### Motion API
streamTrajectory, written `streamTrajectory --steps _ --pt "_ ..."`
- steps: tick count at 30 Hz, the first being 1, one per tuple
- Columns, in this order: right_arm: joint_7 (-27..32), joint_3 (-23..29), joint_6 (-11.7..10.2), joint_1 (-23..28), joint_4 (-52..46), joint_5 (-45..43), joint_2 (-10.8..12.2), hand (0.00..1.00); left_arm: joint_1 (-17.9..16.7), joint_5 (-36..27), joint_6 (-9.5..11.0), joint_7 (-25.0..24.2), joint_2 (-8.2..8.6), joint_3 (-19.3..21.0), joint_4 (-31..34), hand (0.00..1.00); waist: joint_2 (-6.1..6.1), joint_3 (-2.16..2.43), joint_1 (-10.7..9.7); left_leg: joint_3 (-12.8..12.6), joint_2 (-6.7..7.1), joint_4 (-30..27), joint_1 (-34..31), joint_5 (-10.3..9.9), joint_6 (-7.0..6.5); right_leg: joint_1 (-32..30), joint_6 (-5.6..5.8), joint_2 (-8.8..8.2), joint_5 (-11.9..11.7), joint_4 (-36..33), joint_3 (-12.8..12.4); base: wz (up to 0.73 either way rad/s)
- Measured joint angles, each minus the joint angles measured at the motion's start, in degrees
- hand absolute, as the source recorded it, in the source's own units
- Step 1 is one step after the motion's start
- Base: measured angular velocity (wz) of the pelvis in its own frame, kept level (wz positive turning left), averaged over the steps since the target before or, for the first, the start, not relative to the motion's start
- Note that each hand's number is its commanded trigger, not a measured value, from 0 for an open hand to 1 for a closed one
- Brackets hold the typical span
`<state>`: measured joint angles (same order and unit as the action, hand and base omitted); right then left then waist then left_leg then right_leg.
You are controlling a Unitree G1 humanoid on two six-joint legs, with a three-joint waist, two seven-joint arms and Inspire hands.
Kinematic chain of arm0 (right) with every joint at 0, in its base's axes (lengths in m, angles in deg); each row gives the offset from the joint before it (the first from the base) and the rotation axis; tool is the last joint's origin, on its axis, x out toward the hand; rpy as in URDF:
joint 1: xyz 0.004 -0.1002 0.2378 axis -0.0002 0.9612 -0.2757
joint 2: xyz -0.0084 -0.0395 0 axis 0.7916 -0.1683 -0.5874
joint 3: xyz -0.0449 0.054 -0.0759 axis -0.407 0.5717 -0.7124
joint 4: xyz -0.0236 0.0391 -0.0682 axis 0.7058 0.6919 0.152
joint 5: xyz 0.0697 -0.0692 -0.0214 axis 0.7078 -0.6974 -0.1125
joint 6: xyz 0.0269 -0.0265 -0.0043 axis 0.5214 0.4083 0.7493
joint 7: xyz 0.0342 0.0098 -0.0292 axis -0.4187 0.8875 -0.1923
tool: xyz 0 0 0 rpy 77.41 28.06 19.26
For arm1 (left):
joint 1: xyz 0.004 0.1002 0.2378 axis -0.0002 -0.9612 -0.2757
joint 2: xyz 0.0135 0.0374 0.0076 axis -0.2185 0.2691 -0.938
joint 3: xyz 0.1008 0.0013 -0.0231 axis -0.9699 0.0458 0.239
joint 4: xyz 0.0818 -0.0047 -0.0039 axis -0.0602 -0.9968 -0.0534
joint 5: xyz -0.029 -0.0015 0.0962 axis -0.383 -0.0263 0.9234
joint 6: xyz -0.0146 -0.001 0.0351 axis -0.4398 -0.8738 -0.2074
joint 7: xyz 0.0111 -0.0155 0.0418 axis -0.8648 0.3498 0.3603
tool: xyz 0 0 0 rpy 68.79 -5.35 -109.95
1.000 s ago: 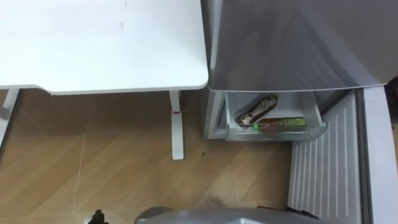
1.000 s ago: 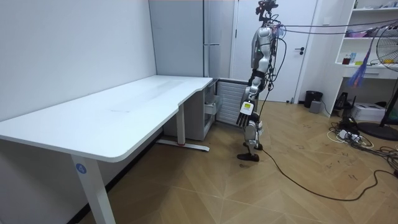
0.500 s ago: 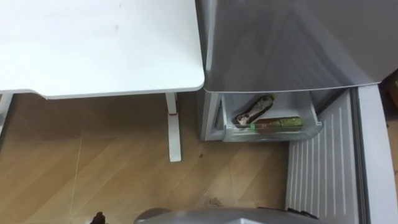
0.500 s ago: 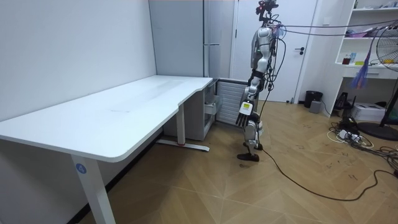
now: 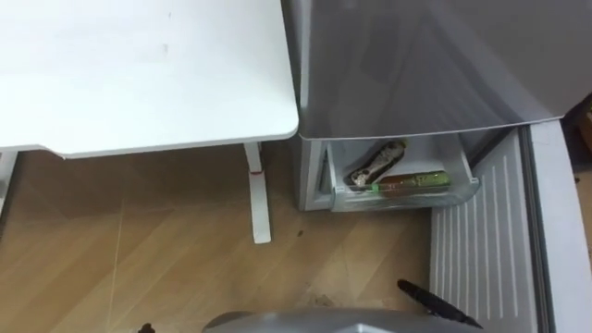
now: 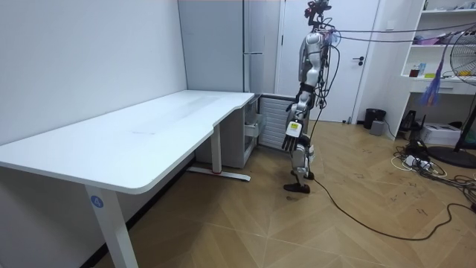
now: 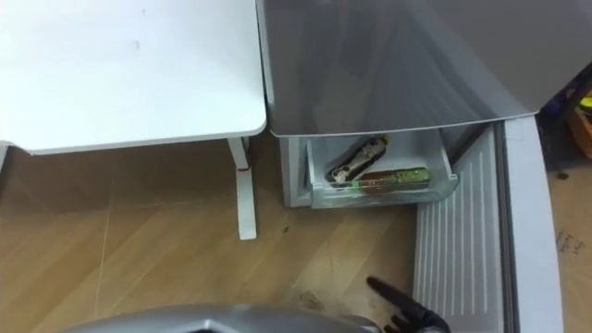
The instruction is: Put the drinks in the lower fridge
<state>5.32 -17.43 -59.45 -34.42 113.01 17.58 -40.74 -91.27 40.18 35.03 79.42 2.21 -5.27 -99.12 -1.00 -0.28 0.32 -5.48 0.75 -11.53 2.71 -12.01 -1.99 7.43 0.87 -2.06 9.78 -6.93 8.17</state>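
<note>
Clear plastic fridge drawer (image 5: 403,198) out at 1 o'clock, drink bottles (image 5: 413,181) inside.
Right hand (image 5: 422,296) loose, empty at 5 o'clock; the grey ribbed door (image 5: 481,250) could jam on the drawer.

The pulled-out drawer (image 5: 404,196) is seen open on top. It is hemmed by the desk leg (image 5: 257,199) leftward and the open door (image 5: 476,250) rightward.

Eyes down on fridge (image 5: 416,65); room view distant

table (image 5: 139,74) on the left, fridge (image 5: 416,65) just beside it, two drinks (image 5: 413,181) lying in its open bottom drawer (image 5: 398,198), door (image 5: 476,245) open to the right
</note>
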Motion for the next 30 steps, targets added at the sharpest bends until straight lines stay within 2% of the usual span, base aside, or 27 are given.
streamTrajectory --steps 3,5,8,10,12,14,15,16,17,21,24,26,30 --pt "0.7 3.2 -0.1 -3.0 -0.1 10.1 -0.1 0.0 1.0 -0.1 0.0 -0.6 -0.01 0.0 0.0 0.0 0.8 0.1 -0.1 0.9 0.01 -1.7 -2.7 0.0 -0.02 -2.0 -0.02 -0.11 0.0 -1.1 1.3 0.14" --pt "0.7 3.7 -0.5 -5.8 0.0 15.1 -0.2 0.0 3.0 -0.3 0.1 -1.0 -0.04 -2.0 -0.1 0.0 1.73 -0.17 -0.1 1.8 0.0 -3.7 -5.5 0.0 -0.06 -4.2 -0.04 -0.27 0.0 -2.3 3.2 0.3" --pt "0.4 3.7 -0.8 -10.1 0.1 19.5 -0.2 0.0 6.1 -3.1 1.0 -0.9 0.12 -3.6 -0.8 0.0 2.98 -0.56 0.2 3.0 0.0 -5.3 -9.7 0.4 -0.3 -8.0 -0.09 -0.41 0.0 -3.9 4.2 0.19" --pt "-0.2 3.7 -0.9 -12.4 1.1 21.1 -0.2 0.0 7.9 -4.3 1.6 -0.8 0.09 -4.7 -1.9 0.0 3.31 -0.61 0.4 3.2 0.11 -5.3 -11.7 1.0 -0.41 -9.8 -0.26 -0.61 -0.1 -4.6 4.6 0.16" --pt "-0.7 3.7 -0.8 -14.2 2.4 22.8 -0.1 0.0 8.9 -5.1 2.6 -0.7 0.09 -5.4 -2.0 0.0 3.37 -0.65 1.0 3.2 0.23 -5.6 -13.3 1.5 -0.44 -11.8 -0.29 -0.77 -0.1 -5.6 4.6 0.03" --pt "-0.7 3.8 -0.9 -15.8 2.5 24.2 -0.3 0.0 10.8 -8.7 4.2 -0.7 0.02 -6.4 -3.2 0.0 3.47 -0.85 1.9 3.2 0.09 -7.1 -16.6 1.7 -0.57 -15.6 -0.57 -1.06 0.1 -8.1 4.8 0.0" --pt "-0.8 3.8 -0.9 -16.4 2.4 24.5 -0.3 0.0 11.5 -9.6 4.5 -0.7 -0.05 -6.7 -3.9 0.0 3.52 -0.99 1.9 3.2 0.02 -7.4 -17.5 1.7 -0.62 -16.7 -0.66 -1.17 0.2 -8.7 4.8 0.0" --pt "-0.8 4.1 -0.9 -18.0 2.5 26.3 -0.4 0.0 12.6 -11.2 4.6 -0.8 -0.23 -7.6 -4.9 0.0 3.42 -1.46 1.9 3.1 0.06 -7.8 -19.3 2.2 -0.79 -18.9 -0.78 -1.67 0.4 -10.3 4.9 -0.04" --pt "-0.8 5.0 -1.0 -19.4 2.5 27.9 -0.5 0.0 13.6 -11.9 4.6 -0.8 -0.36 -8.8 -5.8 0.0 3.35 -1.73 1.9 2.7 0.18 -8.0 -21.0 2.7 -0.97 -21.5 -0.82 -2.12 0.6 -12.1 4.7 -0.06" --pt "-1.5 7.4 -1.4 -23.2 3.2 30.4 -1.6 0.0 15.0 -13.0 5.8 -0.9 -1.01 -10.3 -6.4 0.0 3.16 -2.05 3.3 2.6 0.98 -12.0 -28.1 2.9 -1.23 -29.7 -1.06 -3.59 2.0 -18.5 4.7 -0.01" --pt "-1.6 7.7 -1.4 -25.7 3.0 31.1 -3.5 0.0 16.0 -13.3 5.9 -0.7 -2.41 -11.6 -7.5 0.0 3.01 -2.39 4.8 2.5 1.1 -17.8 -35.2 1.9 -1.67 -37.5 -1.36 -4.96 4.0 -25.9 4.4 0.08" --pt "-2.4 7.7 -1.7 -27.3 2.1 33.1 -4.5 0.0 16.1 -13.7 5.3 0.8 -3.27 -12.5 -8.0 0.0 2.71 -2.68 5.8 2.5 1.25 -23.9 -41.7 0.2 -1.66 -43.9 -1.66 -5.71 6.4 -32.2 3.7 0.02" --pt "-2.6 7.6 -2.4 -29.2 1.7 34.8 -6.3 0.0 16.2 -13.8 4.8 1.6 -3.3 -14.3 -7.9 0.0 2.63 -2.65 6.6 3.4 1.99 -32.9 -50.4 -2.2 -1.38 -52.1 -1.89 -7.25 9.7 -41.7 3.6 0.19"
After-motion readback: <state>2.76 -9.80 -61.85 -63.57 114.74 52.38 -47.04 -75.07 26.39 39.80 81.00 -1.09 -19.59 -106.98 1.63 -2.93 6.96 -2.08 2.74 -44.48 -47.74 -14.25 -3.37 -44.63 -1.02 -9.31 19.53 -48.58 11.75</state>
